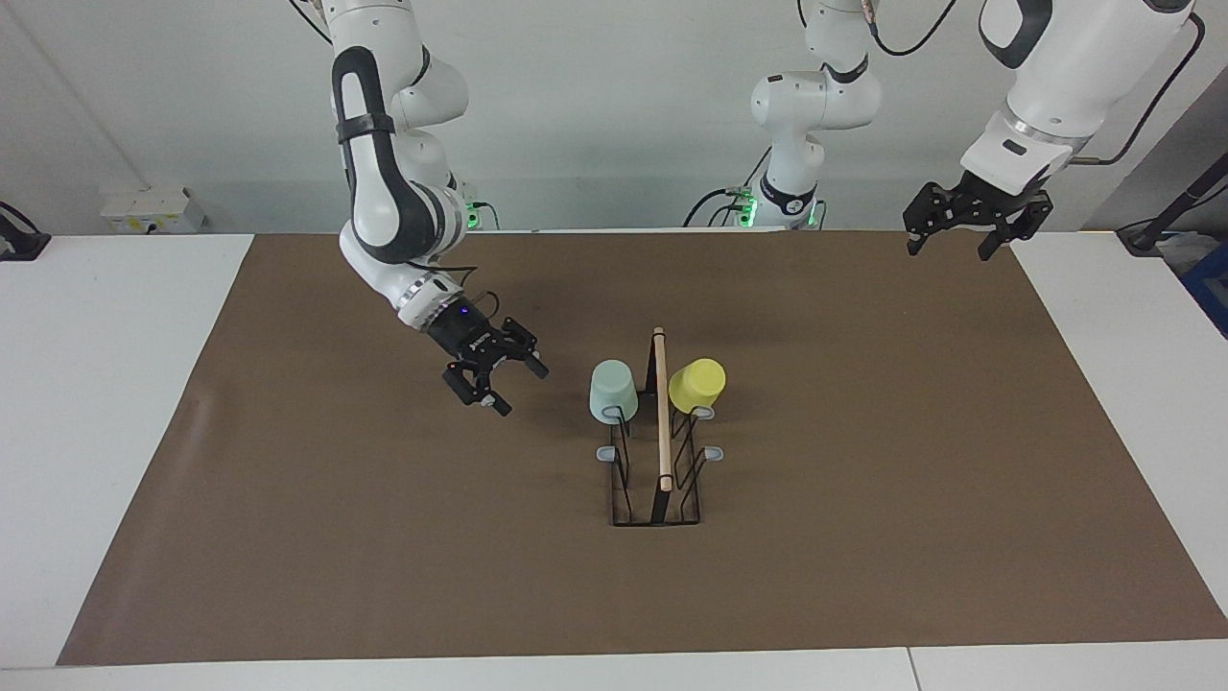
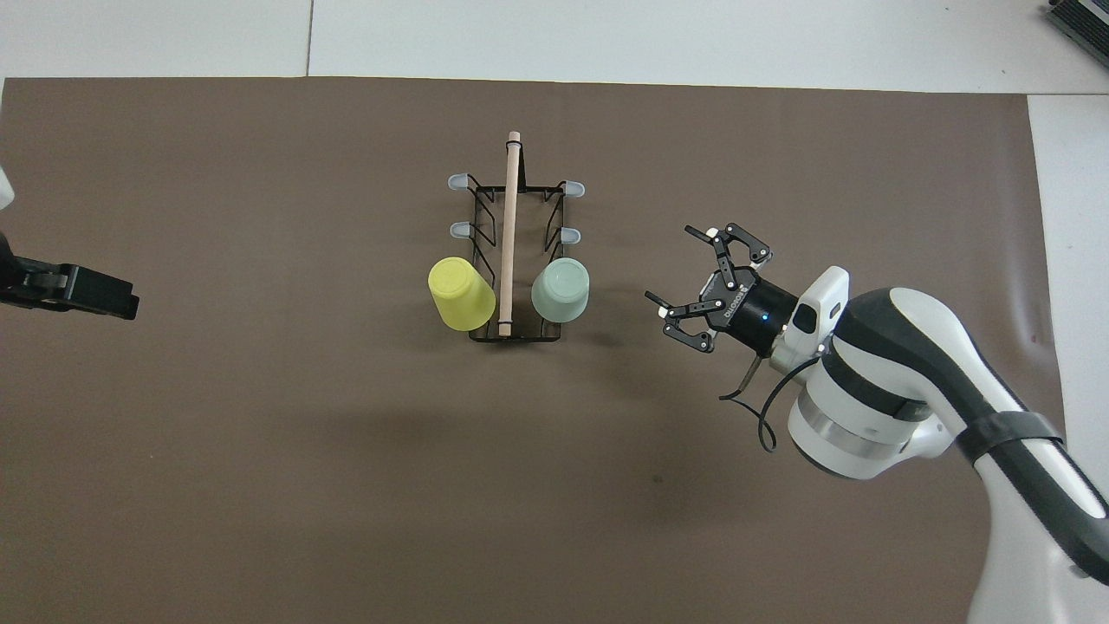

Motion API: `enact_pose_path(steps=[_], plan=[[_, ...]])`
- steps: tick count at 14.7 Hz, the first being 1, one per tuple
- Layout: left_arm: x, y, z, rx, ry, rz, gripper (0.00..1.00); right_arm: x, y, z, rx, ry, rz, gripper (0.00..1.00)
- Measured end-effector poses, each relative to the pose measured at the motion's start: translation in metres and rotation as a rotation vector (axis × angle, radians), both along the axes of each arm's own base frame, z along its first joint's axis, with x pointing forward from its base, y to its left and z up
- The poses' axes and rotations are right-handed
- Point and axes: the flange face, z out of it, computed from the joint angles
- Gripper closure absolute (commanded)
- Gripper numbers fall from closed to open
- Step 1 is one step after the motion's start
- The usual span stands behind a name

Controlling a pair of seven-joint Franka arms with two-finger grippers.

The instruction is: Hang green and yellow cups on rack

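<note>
The black wire rack (image 1: 655, 506) (image 2: 485, 227) with a wooden rod on top stands mid-mat. The pale green cup (image 1: 612, 391) (image 2: 561, 290) hangs upside down on a prong at the rack's end nearer the robots, on the right arm's side of the rod. On the matching prong on the left arm's side hangs the yellow cup (image 1: 697, 384) (image 2: 460, 293). My right gripper (image 1: 523, 392) (image 2: 669, 264) is open and empty, a short way clear of the green cup toward the right arm's end. My left gripper (image 1: 956, 235) (image 2: 78, 290) waits raised over the mat's corner, open and empty.
A brown mat (image 1: 863, 480) covers the white table (image 1: 115, 384). Several grey-tipped prongs (image 1: 605, 453) (image 2: 571, 188) on the rack carry nothing. The left arm's base (image 1: 791, 192) stands at the robots' edge of the table.
</note>
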Motion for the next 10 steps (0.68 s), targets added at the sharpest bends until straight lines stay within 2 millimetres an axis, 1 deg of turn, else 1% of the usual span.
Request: enact_pose_path(steps=[2, 4, 6, 8, 10], plan=[[0.000, 0.003, 0.000, 0.000, 0.000, 0.006, 0.00, 0.013, -0.023, 0.009, -0.087, -0.040, 0.044, 0.00], [0.000, 0.004, 0.000, 0.000, 0.000, 0.008, 0.00, 0.025, -0.052, 0.018, -0.173, -0.074, 0.074, 0.00], [0.000, 0.004, 0.000, 0.000, 0.000, 0.008, 0.00, 0.035, -0.073, 0.027, -0.244, -0.103, 0.100, 0.00], [0.000, 0.004, 0.000, 0.000, 0.000, 0.008, 0.00, 0.042, -0.085, 0.037, -0.290, -0.108, 0.119, 0.00], [0.000, 0.004, 0.000, 0.000, 0.000, 0.008, 0.00, 0.050, -0.088, 0.048, -0.323, -0.081, 0.136, 0.00]])
